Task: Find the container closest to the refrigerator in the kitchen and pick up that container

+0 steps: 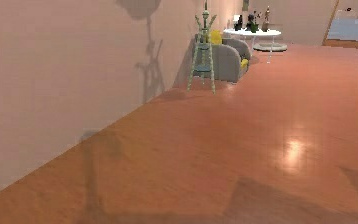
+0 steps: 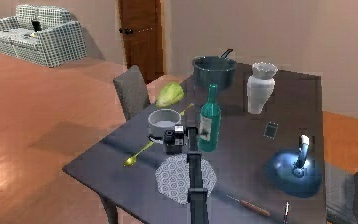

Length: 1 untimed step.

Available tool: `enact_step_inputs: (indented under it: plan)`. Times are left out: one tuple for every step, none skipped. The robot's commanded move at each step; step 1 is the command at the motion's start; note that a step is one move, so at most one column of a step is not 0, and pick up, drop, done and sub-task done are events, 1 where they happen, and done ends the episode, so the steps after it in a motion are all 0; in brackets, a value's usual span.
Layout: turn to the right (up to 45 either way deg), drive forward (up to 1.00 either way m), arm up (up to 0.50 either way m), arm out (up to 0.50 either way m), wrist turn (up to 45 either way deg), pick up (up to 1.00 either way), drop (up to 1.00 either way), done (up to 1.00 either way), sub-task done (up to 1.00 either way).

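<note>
While the gripper (image 2: 172, 136) sits at the white container (image 2: 164, 118) on the dark table (image 2: 107, 162), you look to be at the grasp step | hold: cannot tell whether it carries anything | next: lift straight up, clear of the green bottle (image 2: 209, 118) | forward view: wall, floor, distant plant stand (image 1: 202, 58)

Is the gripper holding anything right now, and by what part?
Cannot tell: the gripper ends at a small round container standing on the table.
</note>
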Motion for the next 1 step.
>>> enact_step_inputs:
  plan:
    - [0.0, 0.00, 0.10, 0.00, 0.0, 0.00, 0.00, 0.00, 0.00]
